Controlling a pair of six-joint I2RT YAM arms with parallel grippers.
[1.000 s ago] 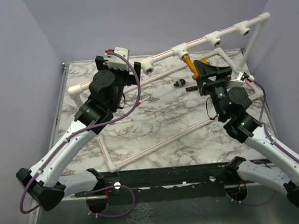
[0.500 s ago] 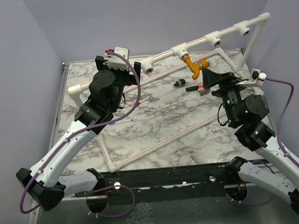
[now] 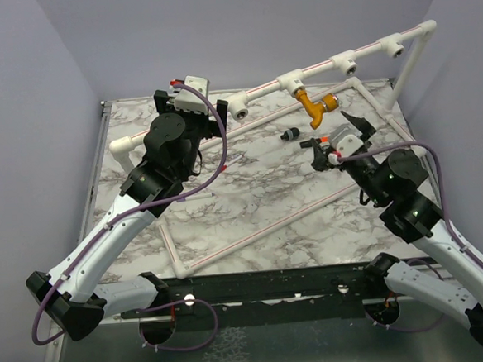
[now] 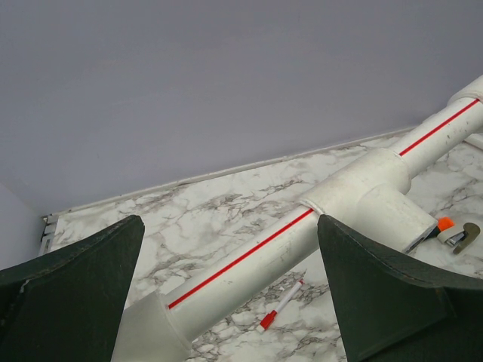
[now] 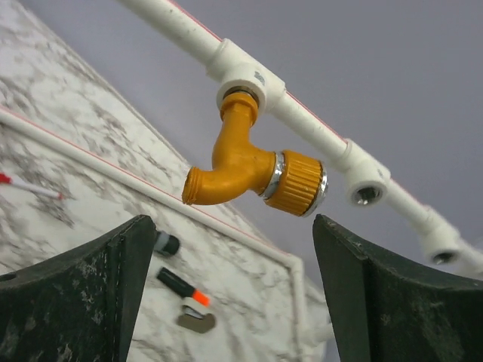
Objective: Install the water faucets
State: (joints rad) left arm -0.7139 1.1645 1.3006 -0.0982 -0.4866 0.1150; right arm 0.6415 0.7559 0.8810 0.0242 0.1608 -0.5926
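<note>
Right gripper (image 5: 230, 241) withdrawn from mustard-orange faucet (image 5: 240, 167) — fingers spread, holding nothing; faucet hangs seated in white tee socket (image 5: 249, 75) just ahead and above — apparently installed, neighbouring sockets (image 5: 367, 194) unfilled.

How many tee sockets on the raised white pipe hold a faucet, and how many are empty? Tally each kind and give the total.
Tee socket holding the orange faucet: 1
Empty tee sockets: 4
Total: 5

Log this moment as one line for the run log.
orange faucet hanging from tee socket | right gripper open, not touching it | left gripper open, white pipe ahead
</note>
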